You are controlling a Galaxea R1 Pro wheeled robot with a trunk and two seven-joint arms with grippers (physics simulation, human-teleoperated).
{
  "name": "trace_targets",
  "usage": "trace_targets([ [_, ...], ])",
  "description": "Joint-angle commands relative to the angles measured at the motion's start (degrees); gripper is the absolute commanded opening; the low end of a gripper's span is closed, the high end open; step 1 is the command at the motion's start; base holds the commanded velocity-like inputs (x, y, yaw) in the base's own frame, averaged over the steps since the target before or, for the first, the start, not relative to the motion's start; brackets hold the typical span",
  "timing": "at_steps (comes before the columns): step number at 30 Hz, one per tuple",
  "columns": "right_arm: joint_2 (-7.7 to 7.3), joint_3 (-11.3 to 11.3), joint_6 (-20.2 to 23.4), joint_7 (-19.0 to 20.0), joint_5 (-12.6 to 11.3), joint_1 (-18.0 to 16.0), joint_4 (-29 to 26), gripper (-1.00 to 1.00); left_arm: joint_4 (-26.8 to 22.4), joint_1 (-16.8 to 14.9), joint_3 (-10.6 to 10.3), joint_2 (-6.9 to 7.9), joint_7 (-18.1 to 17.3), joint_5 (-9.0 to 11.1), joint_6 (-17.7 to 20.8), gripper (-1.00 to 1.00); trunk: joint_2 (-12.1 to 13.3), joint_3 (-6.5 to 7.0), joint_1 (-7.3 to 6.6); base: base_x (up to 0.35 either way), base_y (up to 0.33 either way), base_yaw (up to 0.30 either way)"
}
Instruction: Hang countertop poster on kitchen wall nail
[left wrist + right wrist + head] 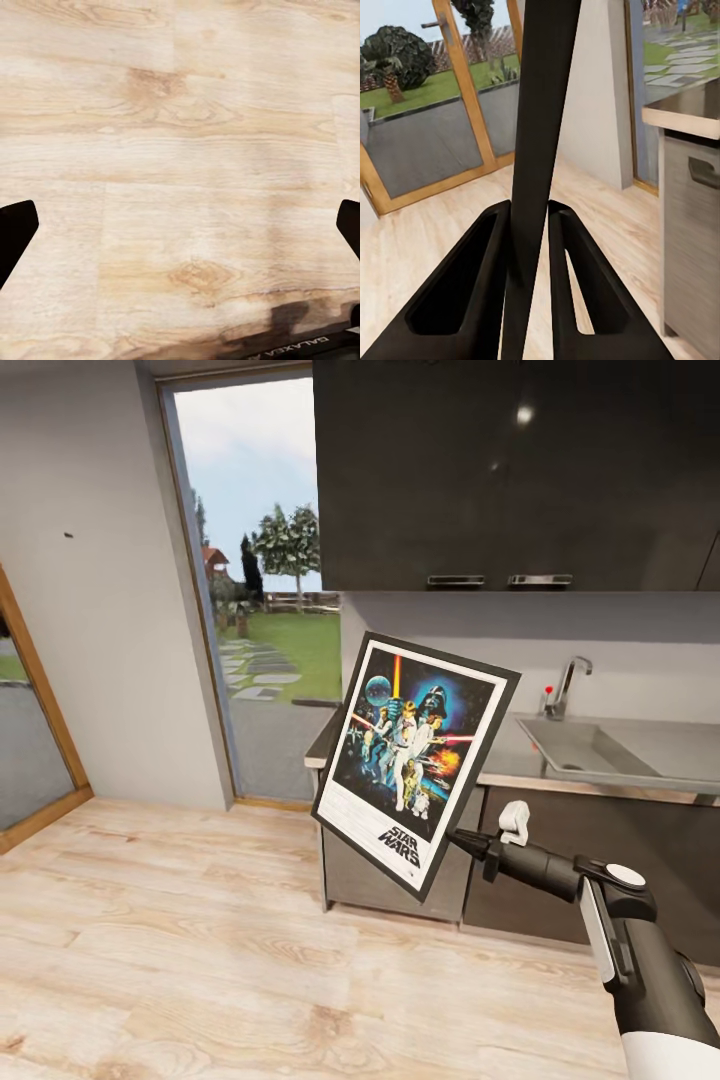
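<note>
Wood floor (200,940) below, kitchen countertop (520,760) ahead. My right gripper (462,841) pinches the tilted poster (415,760); left gripper (180,225) spread wide.

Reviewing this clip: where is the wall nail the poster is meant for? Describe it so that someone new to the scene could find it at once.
Start at the tall glass door that looks out on the garden, left of the dark upper cabinets. On the plain pale grey wall left of that door, high up, sits the wall nail. It is a tiny dark dot, the only mark on that wall.
</note>
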Motion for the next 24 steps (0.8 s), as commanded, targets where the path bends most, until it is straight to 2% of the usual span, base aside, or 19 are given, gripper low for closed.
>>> trace_targets([
  [1, 0.01, -0.09, 0.61, 0.32, -0.02, -0.04, -0.03, -1.0, -0.03, 0.0, 0.14, 0.05, -0.31, 0.0, -0.05, 1.0, 0.38, 0.13, -0.22, 0.0, 0.0, 0.0],
  [24, -0.42, -0.14, 0.61, 0.32, 0.11, -0.04, -0.03, -1.0, 0.01, -0.01, 0.12, 0.15, -0.32, 0.0, -0.05, 1.0, 9.6, 4.26, -5.27, 0.0, 0.0, 0.0],
])
